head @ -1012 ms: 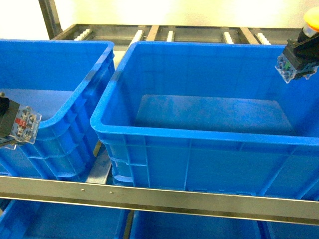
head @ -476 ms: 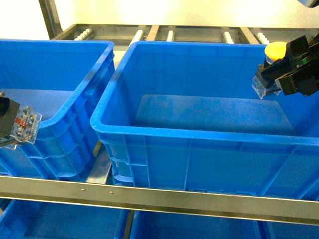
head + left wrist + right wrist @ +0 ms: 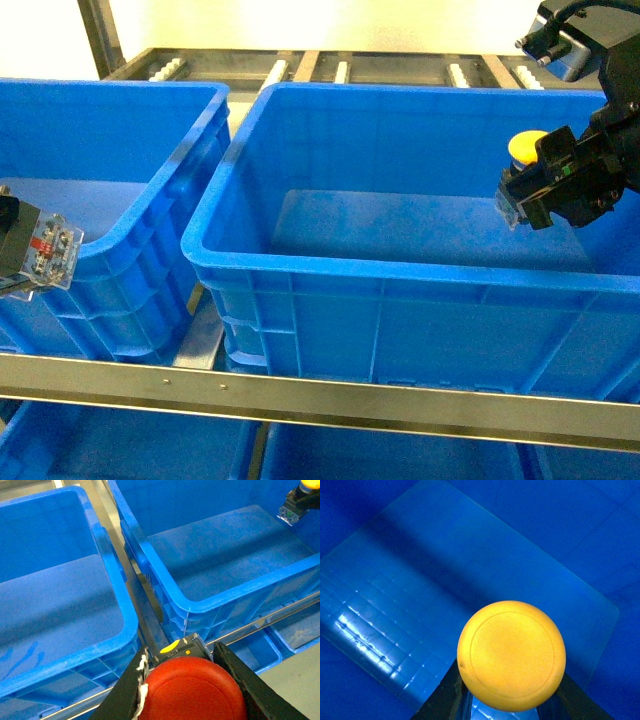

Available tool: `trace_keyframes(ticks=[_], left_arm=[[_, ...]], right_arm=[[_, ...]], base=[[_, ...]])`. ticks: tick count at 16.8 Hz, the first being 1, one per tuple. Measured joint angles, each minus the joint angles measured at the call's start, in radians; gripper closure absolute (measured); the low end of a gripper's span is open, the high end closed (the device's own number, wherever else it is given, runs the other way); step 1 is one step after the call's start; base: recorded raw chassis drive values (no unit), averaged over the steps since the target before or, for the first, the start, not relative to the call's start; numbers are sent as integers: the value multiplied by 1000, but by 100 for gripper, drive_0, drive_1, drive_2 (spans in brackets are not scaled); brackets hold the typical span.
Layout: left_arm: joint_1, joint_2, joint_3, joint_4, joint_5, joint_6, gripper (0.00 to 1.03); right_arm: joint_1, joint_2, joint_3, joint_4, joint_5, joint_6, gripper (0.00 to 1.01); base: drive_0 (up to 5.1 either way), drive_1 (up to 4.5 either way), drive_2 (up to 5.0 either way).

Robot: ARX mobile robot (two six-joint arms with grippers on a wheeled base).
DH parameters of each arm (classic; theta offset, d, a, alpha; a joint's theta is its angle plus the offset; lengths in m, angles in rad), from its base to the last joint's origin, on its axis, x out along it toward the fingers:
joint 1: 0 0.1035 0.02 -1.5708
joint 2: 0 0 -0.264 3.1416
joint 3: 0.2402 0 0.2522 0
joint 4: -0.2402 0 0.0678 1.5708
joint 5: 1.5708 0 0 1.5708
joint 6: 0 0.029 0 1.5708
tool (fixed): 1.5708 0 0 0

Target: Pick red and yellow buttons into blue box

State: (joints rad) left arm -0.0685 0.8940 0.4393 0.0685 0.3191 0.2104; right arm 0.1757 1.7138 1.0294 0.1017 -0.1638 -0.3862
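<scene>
- While the right tool (image 3: 545, 190) hangs inside the large blue box (image 3: 400, 270), just below its far right rim, it pinches the yellow button (image 3: 527, 146), cap upward and clear contact block toward the box floor.
- Open floor spreads wide to the left of that tool; the right wall stands close beside it.
- Left tool (image 3: 187, 690) pinches the red button (image 3: 192, 692), its black fingers (image 3: 125, 692) pressed against either side of the cap.
- From the head view only the clear contact block of the red button shows, at the left edge, over the near rim of a second blue bin (image 3: 110, 180).
- The left wrist view alone shows the red cap; it also shows a metal rail (image 3: 145, 610) between the two bins, and lower bins beneath.
- The right wrist view shows the yellow cap from above, over bare box floor.
</scene>
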Motion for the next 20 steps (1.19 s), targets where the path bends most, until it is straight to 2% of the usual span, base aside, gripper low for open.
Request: trace_keyframes(ticks=[1,4,7,8,9,10,20], left_arm=[[0,0,0,0,0,0,71],[0,0,0,0,0,0,71],[0,0,0,0,0,0,71],[0,0,0,0,0,0,71],[0,0,0,0,0,0,71],[0,0,0,0,0,0,71],[0,0,0,0,0,0,71]], right_arm=[[0,0,5,-5,0,-3,75],[0,0,7,-8,1,-8,49],[0,0,7,-8,1,-8,20],[0,0,7,-8,1,-8,7],[0,0,7,-8,1,-8,1],[0,0,7,-8,1,-8,4],[0,0,8,-8,1,-8,3]], base=[[0,0,0],[0,0,0],[0,0,0],[0,0,0],[0,0,0],[0,0,0],[0,0,0]])
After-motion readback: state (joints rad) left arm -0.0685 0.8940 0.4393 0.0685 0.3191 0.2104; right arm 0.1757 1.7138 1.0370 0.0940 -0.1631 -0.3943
